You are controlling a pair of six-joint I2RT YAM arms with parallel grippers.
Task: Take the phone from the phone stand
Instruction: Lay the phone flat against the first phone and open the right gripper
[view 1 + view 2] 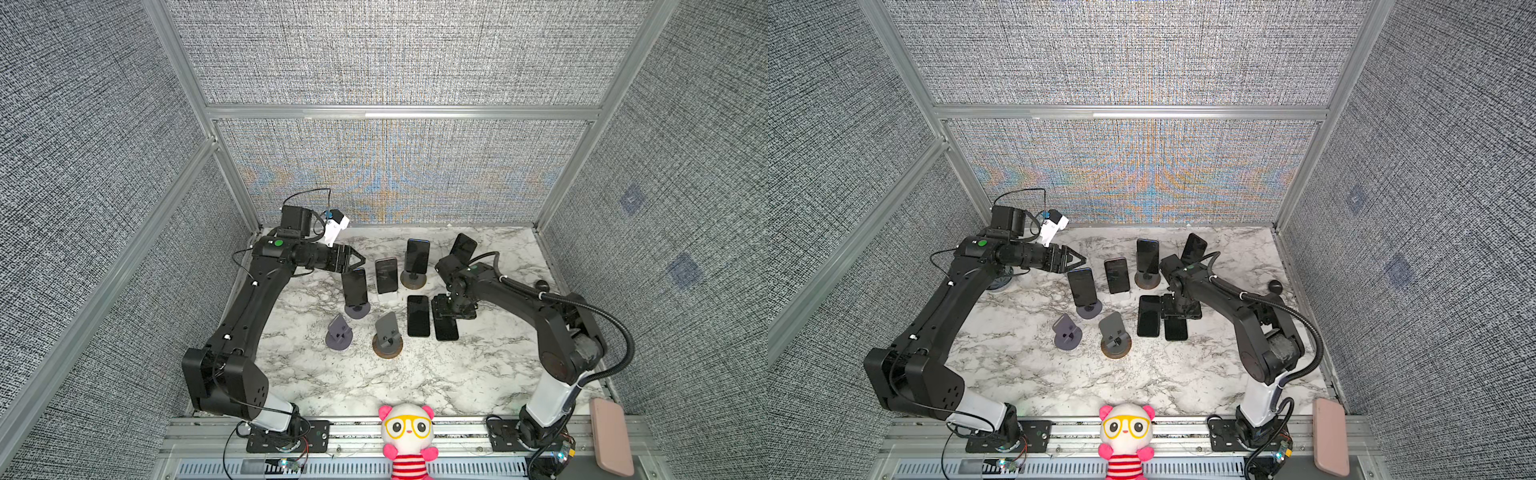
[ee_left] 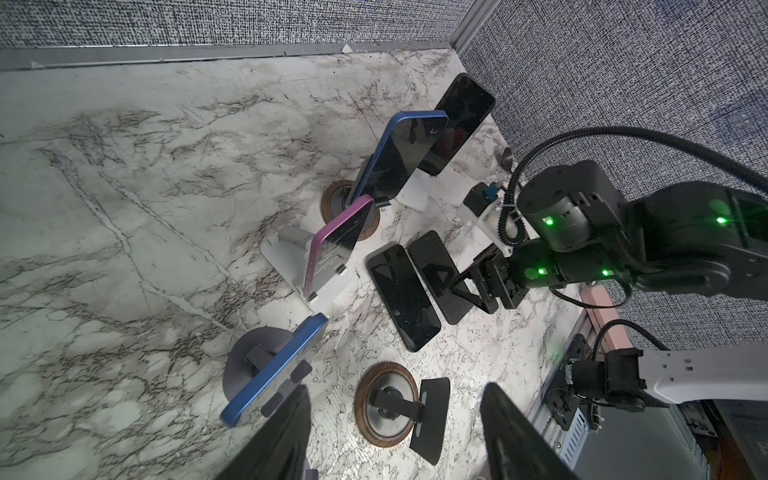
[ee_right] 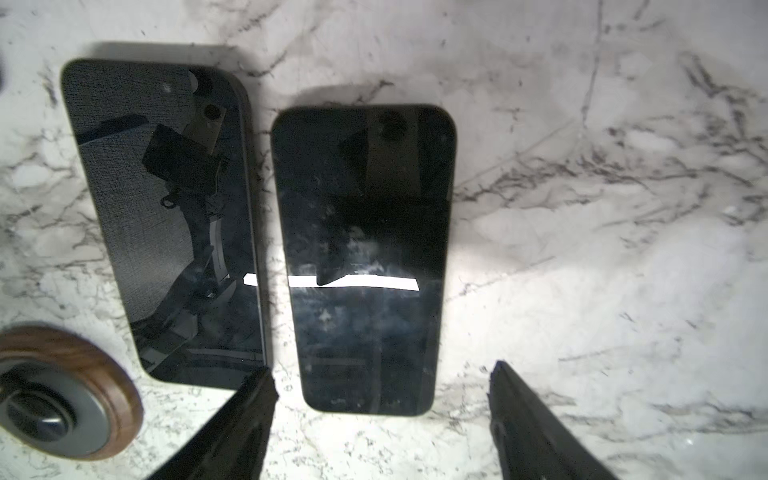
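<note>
Since the flat phone (image 3: pixel 361 257) lies on the table (image 3: pixel 582 249) just ahead of my right jaws (spread wide, gripping nothing), I judge that release done. The blue phone (image 2: pixel 274 368) leans on its grey stand (image 2: pixel 237 365) just outside my left jaws, also released, which must next straddle its edges, clamp and lift.

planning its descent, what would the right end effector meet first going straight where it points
Probably the white marble table beside the black smartphone lying flat, which the open right end effector straddles; depth unclear.

Blue phone (image 2: pixel 276 372) on grey stand (image 2: pixel 243 357), just beside left gripper (image 2: pixel 397 390), jaws wide apart.
</note>
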